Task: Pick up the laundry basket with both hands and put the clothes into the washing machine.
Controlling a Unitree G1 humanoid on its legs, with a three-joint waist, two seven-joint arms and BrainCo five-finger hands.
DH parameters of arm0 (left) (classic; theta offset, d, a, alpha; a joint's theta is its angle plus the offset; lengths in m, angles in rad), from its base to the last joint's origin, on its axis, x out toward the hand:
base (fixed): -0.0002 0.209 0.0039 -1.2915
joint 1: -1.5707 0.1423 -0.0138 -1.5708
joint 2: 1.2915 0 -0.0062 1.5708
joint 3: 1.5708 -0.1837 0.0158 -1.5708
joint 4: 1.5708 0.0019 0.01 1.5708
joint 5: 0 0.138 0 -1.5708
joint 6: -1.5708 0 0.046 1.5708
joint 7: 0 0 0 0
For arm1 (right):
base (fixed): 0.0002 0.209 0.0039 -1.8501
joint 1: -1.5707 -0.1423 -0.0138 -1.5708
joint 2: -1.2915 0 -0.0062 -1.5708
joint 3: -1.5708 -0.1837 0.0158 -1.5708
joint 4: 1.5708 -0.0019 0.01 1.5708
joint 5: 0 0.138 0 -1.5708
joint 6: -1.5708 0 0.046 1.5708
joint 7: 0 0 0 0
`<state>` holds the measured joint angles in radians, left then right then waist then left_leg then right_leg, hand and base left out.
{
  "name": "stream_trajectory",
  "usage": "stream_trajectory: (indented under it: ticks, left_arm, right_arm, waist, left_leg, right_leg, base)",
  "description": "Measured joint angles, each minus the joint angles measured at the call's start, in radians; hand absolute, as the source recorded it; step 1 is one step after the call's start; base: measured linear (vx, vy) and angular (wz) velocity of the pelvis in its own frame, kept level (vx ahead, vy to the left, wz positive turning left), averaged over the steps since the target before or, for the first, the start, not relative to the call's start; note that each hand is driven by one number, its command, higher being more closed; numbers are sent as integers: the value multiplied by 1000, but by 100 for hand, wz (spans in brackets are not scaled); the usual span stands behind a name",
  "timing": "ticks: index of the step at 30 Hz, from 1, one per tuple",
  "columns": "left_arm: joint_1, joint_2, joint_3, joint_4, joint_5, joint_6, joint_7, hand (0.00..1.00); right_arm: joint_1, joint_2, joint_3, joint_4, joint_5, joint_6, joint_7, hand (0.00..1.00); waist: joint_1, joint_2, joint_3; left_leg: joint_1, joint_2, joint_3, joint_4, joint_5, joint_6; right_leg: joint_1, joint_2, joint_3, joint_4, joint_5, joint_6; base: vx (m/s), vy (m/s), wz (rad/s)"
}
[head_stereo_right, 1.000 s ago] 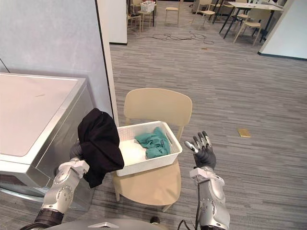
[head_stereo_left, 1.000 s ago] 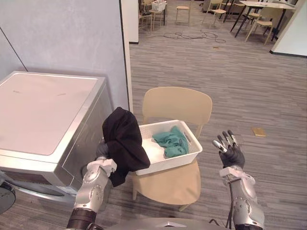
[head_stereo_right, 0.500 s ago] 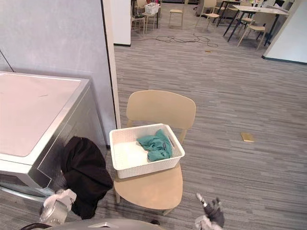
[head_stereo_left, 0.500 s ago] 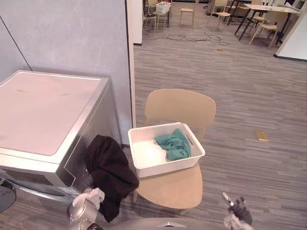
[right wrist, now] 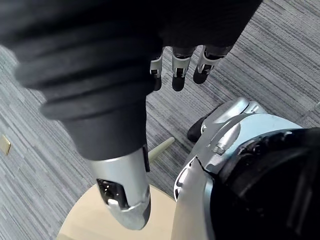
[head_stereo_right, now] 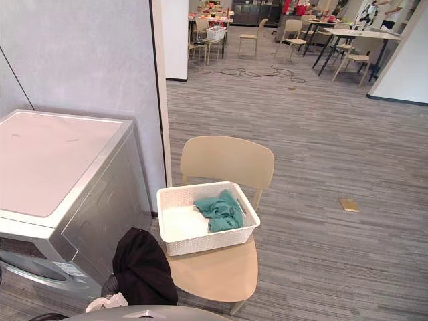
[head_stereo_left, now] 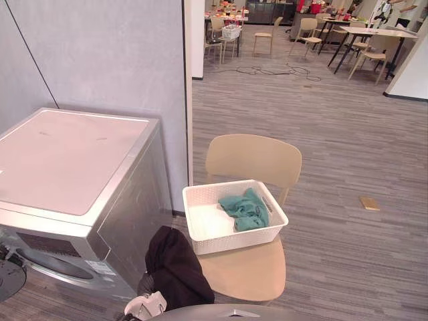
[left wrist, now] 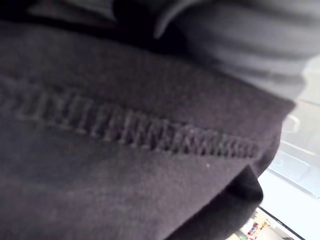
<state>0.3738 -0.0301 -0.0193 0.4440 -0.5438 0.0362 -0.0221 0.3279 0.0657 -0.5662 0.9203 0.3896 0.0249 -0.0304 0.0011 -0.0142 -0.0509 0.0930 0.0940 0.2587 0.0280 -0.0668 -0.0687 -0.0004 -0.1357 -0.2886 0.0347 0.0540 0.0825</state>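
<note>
Leftmost, the silver washing machine (head_stereo_left: 73, 167) stands against a grey wall (head_stereo_left: 100, 53). Just beside it, on the grey plank floor (head_stereo_left: 334, 134), is a tan chair (head_stereo_left: 253, 159). The white laundry basket (head_stereo_left: 234, 241) sits on the chair seat, slightly askew. It holds a crumpled teal garment (head_stereo_left: 244, 208) toward its right end.

A black garment (head_stereo_left: 175, 267) hangs low between the machine's front corner and the chair, outside the basket. It is draped over the left hand (left wrist: 235, 30), and that hand is holding it. The right hand (right wrist: 178, 67), seen from its own wrist, hangs over the floor near the chair seat, its fingers (right wrist: 204, 65) straight and loose, holding nothing. A small tan tile (head_stereo_left: 369, 202) lies on the floor, well to the right of the chair.
</note>
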Motion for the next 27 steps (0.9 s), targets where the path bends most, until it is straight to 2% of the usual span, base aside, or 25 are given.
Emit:
stream_trajectory:
  ticks: [4, 6, 7, 9, 11, 12, 13, 14, 15, 16, 17, 18, 19, 20, 21, 22, 23, 25, 27]
  left_arm:
    - [0, -1, 22, -36, 1, -1, 1, 100]
    - [-3, -9, 32, -111, 2, -3, 1, 100]
    - [-10, -12, 45, -150, 2, -7, 1, 100]
    - [-28, -22, 64, -199, 10, -15, 1, 100]
    - [-35, -28, 71, -219, 41, -18, 2, 100]
    - [-43, -27, 78, -232, 76, -18, 3, 100]
    - [-46, -28, 78, -235, 80, -18, 3, 100]
    - [-44, -38, 65, -238, 95, -18, 1, 100]
    - [-44, -38, 59, -238, 95, -18, 1, 100]
    - [-46, -37, 45, -239, 96, -18, -1, 100]
    - [-50, -36, 32, -239, 95, -18, -3, 100]
    - [-52, -38, 26, -239, 95, -18, -3, 100]
    - [-64, -45, 25, -240, 95, -17, -2, 100]
    - [-70, -46, 27, -242, 95, -20, 2, 100]
    - [-75, -45, 29, -245, 95, -23, 3, 100]
    - [-91, -45, 31, -247, 95, -26, 3, 100]
    - [-100, -44, 39, -244, 96, -26, 4, 100]
    - [-88, -40, 44, -244, 98, -26, 4, 100]
    - [-81, -34, 51, -244, 107, -26, 1, 100]
  right_arm:
    - [-31, -33, 80, 3, -7, -1, 0, 0]
    - [-68, -53, 126, 1, -25, -2, 0, 0]
    - [-81, -68, 157, 0, -33, -3, -1, 0]
    - [-116, -87, 172, -1, -39, -10, -1, 0]
    - [-149, -110, 188, -1, -44, -17, -2, 0]
    - [-165, -114, 206, -5, -83, -22, -4, 0]
    - [-173, -117, 210, -10, -95, -23, -4, 0]
    - [-185, -116, 210, -33, -129, -22, -5, 0]
    - [-186, -114, 210, -37, -133, -22, -5, 0]
    - [-195, -111, 210, -42, -147, -23, -6, 0]
    - [-198, -110, 205, -41, -152, -23, -6, 0]
    - [-200, -109, 196, -39, -152, -22, -7, 0]
    - [-219, -104, 157, -23, -153, -19, -11, 0]
    - [-221, -78, 118, 3, -153, -23, -19, 0]
    - [-221, -68, 101, 13, -152, -22, -24, 0]
    - [-223, -64, 79, 40, -151, -22, -25, 0]
    - [-226, -65, 70, 51, -151, -21, -26, 0]
    - [-222, -76, 68, 82, -151, -21, -38, 0]
    - [-214, -79, 64, 91, -151, -16, -42, 0]
  waist:
    - [8, -2, 43]
    - [12, -4, 83]
    - [20, -14, 105]
    - [29, -8, 157]
    - [29, 4, 175]
    - [33, -12, 182]
    - [33, -6, 180]
    - [39, 8, 173]
    - [39, 10, 172]
    - [34, 12, 170]
    - [29, 15, 166]
    - [30, 16, 158]
    - [27, 7, 146]
    - [17, -9, 125]
    - [16, -12, 115]
    - [14, -25, 107]
    - [17, -28, 110]
    - [22, -23, 112]
    - [33, -22, 114]
  left_leg:
    - [-31, 3, 8, 32, -5, 0]
    - [-96, -9, -22, 71, -5, 4]
    - [-134, -22, -51, 77, -2, 6]
    - [-177, -39, -71, 79, 9, 13]
    - [-218, -31, -64, 80, 1, 26]
    - [-233, -7, 14, 126, -17, 65]
    - [-251, 18, 47, 180, -14, 71]
    - [-244, 96, 104, 272, -9, 80]
    - [-238, 112, 111, 282, -8, 81]
    - [-197, 168, 142, 299, -7, 81]
    - [-163, 214, 166, 290, 7, 82]
    - [-161, 216, 165, 278, 9, 64]
    - [-171, 179, 183, 276, 2, 45]
    - [-209, 152, 174, 262, 5, 48]
    - [-225, 139, 164, 246, 1, 42]
    - [-241, 132, 148, 225, -14, -11]
    - [-266, 123, 122, 233, -14, -34]
    - [-261, 110, 91, 239, -16, -34]
    - [-250, 92, 60, 266, -40, -23]
  right_leg:
    - [-55, -20, -2, 96, -50, -2]
    - [-125, -53, -21, 190, -86, -3]
    - [-162, -82, -52, 242, -112, -1]
    - [-201, -128, -99, 315, -145, 1]
    - [-218, -167, -164, 360, -159, -7]
    - [-212, -210, -210, 347, -153, -14]
    - [-208, -219, -236, 351, -153, -14]
    - [-187, -234, -278, 365, -153, -14]
    - [-181, -237, -285, 368, -153, -14]
    - [-150, -258, -313, 378, -152, -13]
    - [-121, -278, -341, 382, -146, -1]
    - [-117, -291, -351, 383, -137, 11]
    - [-107, -316, -377, 367, -106, 17]
    - [-99, -323, -417, 322, -72, -4]
    - [-94, -323, -439, 290, -55, -12]
    - [-68, -313, -479, 241, -4, 6]
    - [-60, -310, -498, 221, 39, 6]
    - [-16, -308, -516, 202, 109, -2]
    - [41, -324, -519, 204, 128, -3]
  base:
    - [-42, -7, 6]
    - [-105, -31, 45]
    - [-83, -34, 71]
    - [-86, -35, 103]
    - [-26, -26, 113]
    - [57, 11, 94]
    - [73, 65, 111]
    - [36, 48, 69]
    - [19, 113, 77]
    - [-5, 238, 70]
    - [-5, 238, 74]
    - [-15, 383, 67]
    - [5, 273, 73]
    - [7, 328, 81]
    - [30, 230, 92]
    - [-6, 288, 83]
    - [-11, 283, 71]
    - [-21, 232, 61]
    - [-8, 184, 62]
